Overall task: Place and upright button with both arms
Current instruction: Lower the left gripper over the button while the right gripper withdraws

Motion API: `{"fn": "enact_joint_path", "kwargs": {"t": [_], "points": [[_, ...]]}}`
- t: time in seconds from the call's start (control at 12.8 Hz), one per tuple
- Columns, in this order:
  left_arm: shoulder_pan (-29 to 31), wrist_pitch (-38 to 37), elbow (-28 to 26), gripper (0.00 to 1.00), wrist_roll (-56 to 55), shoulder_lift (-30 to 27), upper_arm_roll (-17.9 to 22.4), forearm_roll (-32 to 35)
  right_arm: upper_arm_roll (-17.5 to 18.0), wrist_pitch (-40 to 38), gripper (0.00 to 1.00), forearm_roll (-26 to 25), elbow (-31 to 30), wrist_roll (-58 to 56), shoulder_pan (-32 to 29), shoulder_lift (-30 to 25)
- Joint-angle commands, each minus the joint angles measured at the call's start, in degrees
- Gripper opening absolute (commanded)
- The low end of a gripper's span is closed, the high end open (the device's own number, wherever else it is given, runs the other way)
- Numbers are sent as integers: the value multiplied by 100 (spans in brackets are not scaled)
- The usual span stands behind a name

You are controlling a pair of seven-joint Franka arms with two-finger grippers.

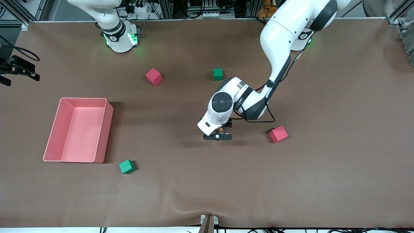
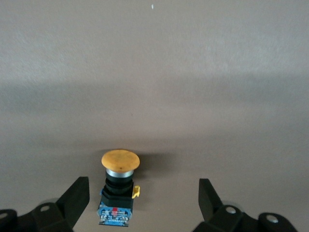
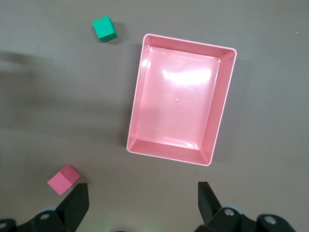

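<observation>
Two arms share a brown tabletop (image 1: 323,161). The left arm reaches down near the middle of the tabletop, and its left claw (image 2: 144,200) hangs low there with its fingers (image 2: 72,199) spread wide, gripping nothing. Between those fingers, closer to one of them and touching neither, lies the button (image 2: 119,186): on its side on the tabletop, orange cap at one end, black body behind it, with a blue base and a small yellow tab at its side. In the front view only a speck of the orange cap (image 1: 221,129) shows beneath the wrist. The right arm waits, raised, over its own end of the tabletop; its right claw (image 3: 144,202) is likewise wide open and empty, high above a pink tray (image 3: 219,116). Four cubes lie scattered: a pink cube (image 1: 154,76) and a green cube (image 1: 218,74) farther from the front camera than the button, a second pink cube (image 1: 278,134) beside the left claw toward the left arm's end, and a second green cube (image 1: 126,166) just beside the tray's nearer corner.
</observation>
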Motion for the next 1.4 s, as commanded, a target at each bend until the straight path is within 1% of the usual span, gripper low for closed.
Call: {"fn": "enact_joint_path", "kwargs": {"t": [0.0,0.16,0.31,0.39,0.47,0.62,0.7,0.78,0.86,1.01,1.09,1.33], "points": [[-29,122,-204,100,-156,-38,70,435,93,-175,100,13,158,527,-140,26],[-55,122,-354,100,-174,-38,79,629,110,-263,100,30,210,1099,-114,25],[-47,122,-372,100,-296,-29,62,779,102,-377,100,302,324,1565,-131,25],[-47,122,-433,100,-306,-38,62,779,102,-517,100,329,438,1776,-123,25],[-55,122,-460,100,-315,-38,62,779,136,-562,100,312,561,1908,-71,34],[-47,157,-469,99,-350,-46,53,762,163,-589,100,242,580,1884,-17,34],[-55,157,-477,96,-350,-38,53,753,154,-589,100,233,580,1866,-26,34],[-38,166,-503,89,-350,-38,53,770,146,-606,100,224,580,1866,-35,34],[-29,166,-512,85,-350,-38,53,771,146,-685,100,207,588,1874,-35,34],[-82,201,-504,82,-463,-38,53,709,181,-712,100,-73,597,1866,-9,34],[-82,201,-530,80,-525,-38,53,735,189,-773,100,-136,597,1918,9,34],[-82,227,-521,78,-534,-38,44,718,172,-835,100,-119,659,1945,9,34]]}}
